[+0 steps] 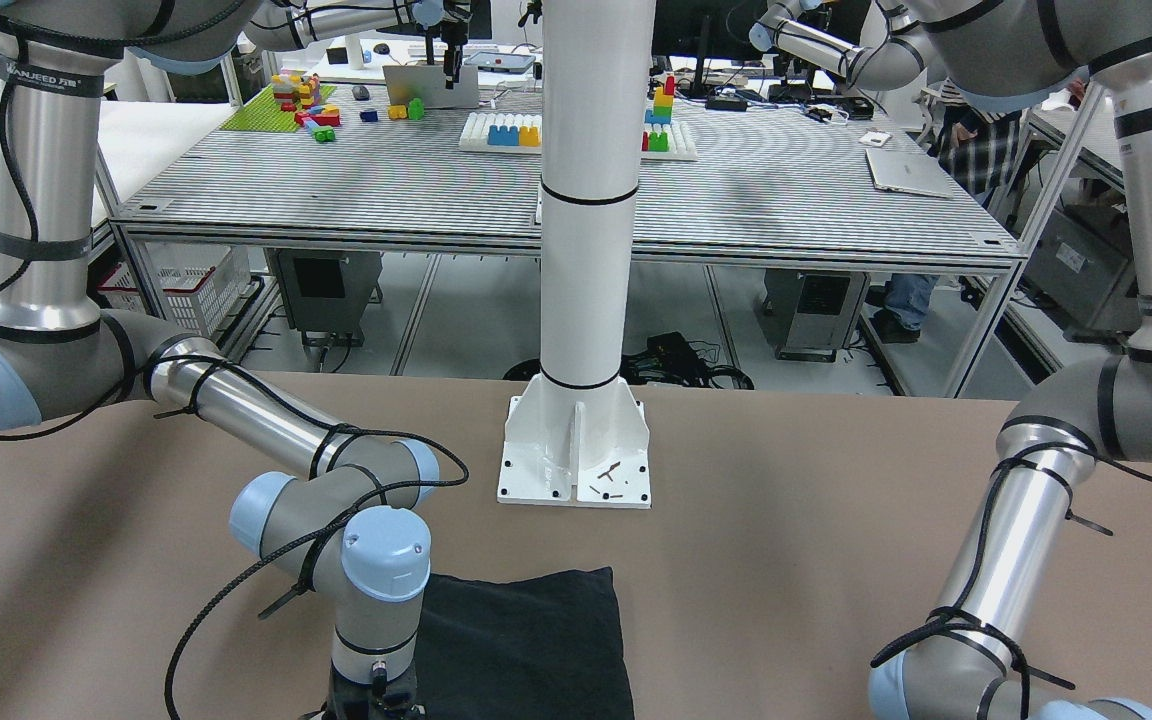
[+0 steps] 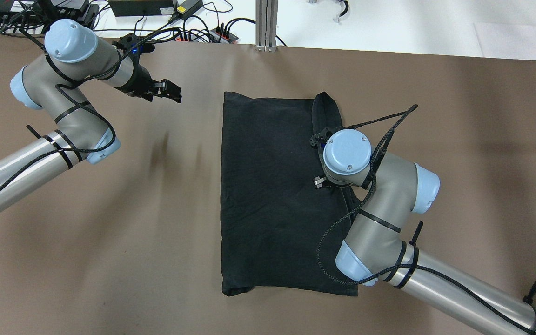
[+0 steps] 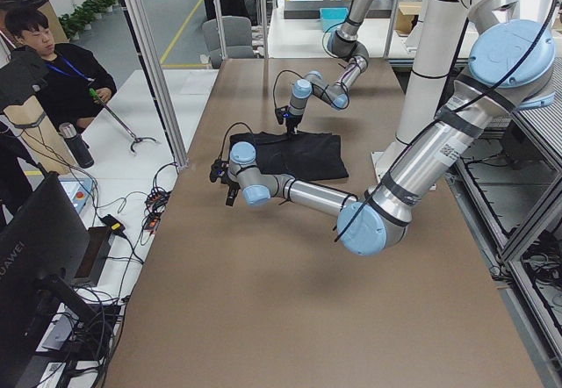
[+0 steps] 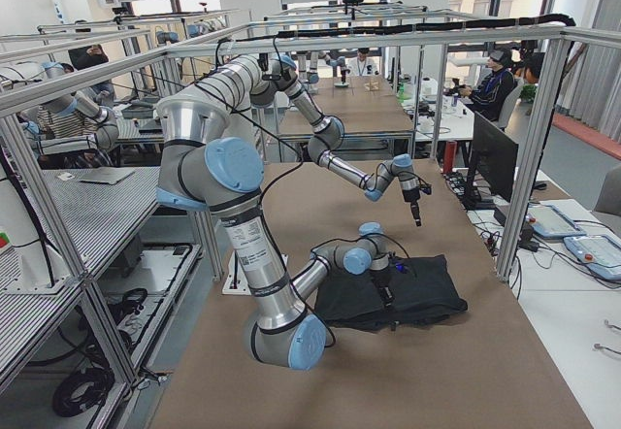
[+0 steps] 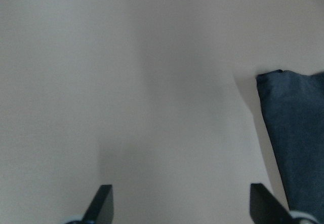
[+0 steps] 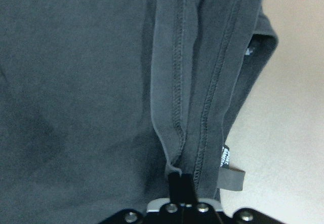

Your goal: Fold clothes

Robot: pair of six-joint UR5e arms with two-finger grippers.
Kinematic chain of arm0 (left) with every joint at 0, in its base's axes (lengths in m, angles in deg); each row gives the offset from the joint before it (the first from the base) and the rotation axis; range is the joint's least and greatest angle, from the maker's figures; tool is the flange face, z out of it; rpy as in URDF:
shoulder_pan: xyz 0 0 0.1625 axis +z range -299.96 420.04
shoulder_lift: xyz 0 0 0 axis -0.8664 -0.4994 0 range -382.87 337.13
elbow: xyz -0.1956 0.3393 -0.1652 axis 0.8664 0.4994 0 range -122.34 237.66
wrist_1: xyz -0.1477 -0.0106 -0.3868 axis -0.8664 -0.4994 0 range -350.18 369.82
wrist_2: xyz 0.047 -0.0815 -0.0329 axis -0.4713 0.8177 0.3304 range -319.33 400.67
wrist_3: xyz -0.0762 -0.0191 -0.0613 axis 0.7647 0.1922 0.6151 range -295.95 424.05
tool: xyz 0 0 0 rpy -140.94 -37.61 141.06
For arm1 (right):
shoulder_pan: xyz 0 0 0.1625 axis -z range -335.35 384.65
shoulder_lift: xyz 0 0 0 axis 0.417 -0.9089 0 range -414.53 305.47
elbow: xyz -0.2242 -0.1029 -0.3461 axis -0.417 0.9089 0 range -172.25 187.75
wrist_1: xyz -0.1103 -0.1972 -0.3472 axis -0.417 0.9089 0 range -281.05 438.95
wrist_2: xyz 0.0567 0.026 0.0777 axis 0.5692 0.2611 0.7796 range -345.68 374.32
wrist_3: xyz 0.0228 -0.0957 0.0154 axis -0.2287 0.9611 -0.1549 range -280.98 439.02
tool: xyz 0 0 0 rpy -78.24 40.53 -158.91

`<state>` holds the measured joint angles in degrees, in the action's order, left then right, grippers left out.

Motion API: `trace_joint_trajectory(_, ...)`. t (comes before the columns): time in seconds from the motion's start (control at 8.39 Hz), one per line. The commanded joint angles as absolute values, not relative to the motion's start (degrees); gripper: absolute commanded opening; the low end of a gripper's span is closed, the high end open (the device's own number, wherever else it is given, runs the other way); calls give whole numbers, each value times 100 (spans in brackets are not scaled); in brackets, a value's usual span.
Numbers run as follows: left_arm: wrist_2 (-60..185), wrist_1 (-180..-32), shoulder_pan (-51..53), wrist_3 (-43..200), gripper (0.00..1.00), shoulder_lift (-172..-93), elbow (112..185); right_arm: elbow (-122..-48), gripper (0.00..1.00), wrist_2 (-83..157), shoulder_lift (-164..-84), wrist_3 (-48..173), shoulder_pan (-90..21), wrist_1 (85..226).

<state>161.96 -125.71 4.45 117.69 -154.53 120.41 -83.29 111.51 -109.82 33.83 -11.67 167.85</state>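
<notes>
The black cloth [image 2: 268, 195] lies flat in the middle of the brown table, folded into a tall rectangle, and also shows in the front view [image 1: 526, 640]. Its right edge is lifted into a raised fold near the far corner [image 2: 326, 109]. My right gripper [image 6: 181, 181] is shut on the stitched hem of that fold; from overhead it is hidden under the right wrist [image 2: 346, 153]. My left gripper [image 2: 170, 91] is open and empty above bare table, left of the cloth's far left corner [image 5: 291, 127]. Its fingertips [image 5: 101, 206] stand wide apart.
The white pillar [image 1: 586, 200] and its base plate [image 1: 576, 460] stand at the robot's side of the table. Cables and power strips [image 2: 193, 32] lie beyond the far edge. An operator [image 3: 53, 63] sits past the table's far side.
</notes>
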Motion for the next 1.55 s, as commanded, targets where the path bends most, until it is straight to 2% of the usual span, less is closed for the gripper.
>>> trace_joint_trajectory(0.0,16196,-12571,449,11766,95,-15462,12041,-8479,0,11188,-11400,3402,-1280,16537)
trace_joint_trajectory(0.12,16196,-12562,449,11766,95,-15462,12041,-8610,10,11188,-11786,3394,-1280,16195)
trace_joint_trajectory(0.24,16196,-12562,467,11766,95,-15462,12032,-8716,83,11179,-11946,3394,-1271,15992)
trace_joint_trajectory(0.36,16187,-12562,484,11766,95,-15470,12024,-8813,93,11258,-11904,3333,-1262,16051)
trace_joint_trajectory(0.72,16187,-12554,485,11766,95,-15470,12032,-8500,94,11364,-11300,3306,-1577,16261)
trace_joint_trajectory(1.07,16196,-12562,476,11784,95,-15470,12041,-7245,94,11364,-10316,3279,-1788,16253)
trace_joint_trajectory(1.43,16196,-12571,476,11784,95,-15470,12041,-6566,94,11338,-10190,3332,-1868,15974)
